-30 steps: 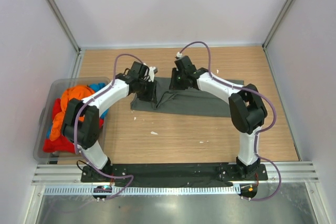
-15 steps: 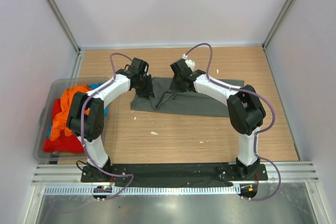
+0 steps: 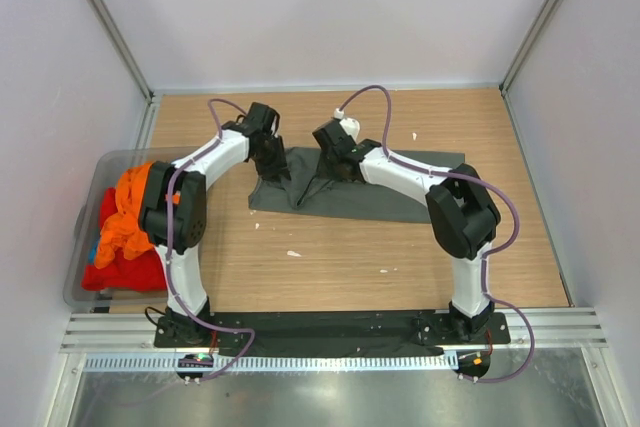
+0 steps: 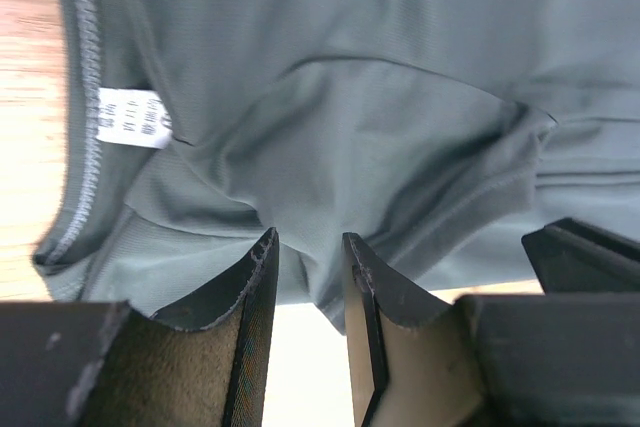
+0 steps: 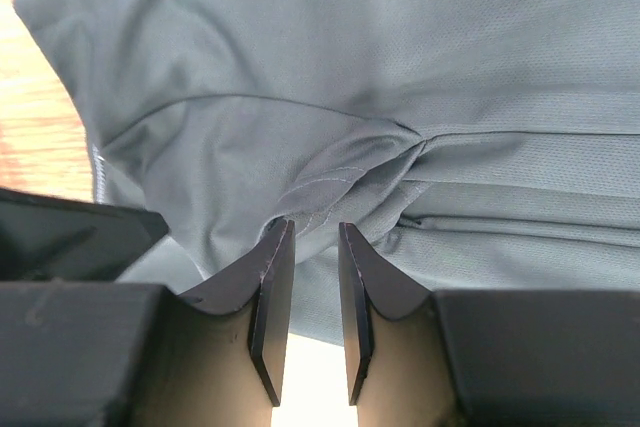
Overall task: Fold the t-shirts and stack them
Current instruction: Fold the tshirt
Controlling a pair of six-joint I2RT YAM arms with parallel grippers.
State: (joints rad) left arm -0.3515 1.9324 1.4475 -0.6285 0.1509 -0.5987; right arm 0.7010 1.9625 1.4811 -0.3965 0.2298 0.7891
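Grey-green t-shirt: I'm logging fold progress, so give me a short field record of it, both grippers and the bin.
shirt: grey-green t-shirt spread on the table, end nearer the bin bunched
left gripper: part open above the shirt, care label nearby
right gripper: part open above a bunched fold
bin: holds orange shirt and red shirt, unfolded
stack: none yet

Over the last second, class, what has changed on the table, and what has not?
The right gripper barely moved, unlike the left gripper, whose wrist swung farther out; the dark t-shirt bunched up between them. Both grippers stay part open above its cloth. The shirt's right half and the bin of bright shirts have not moved.
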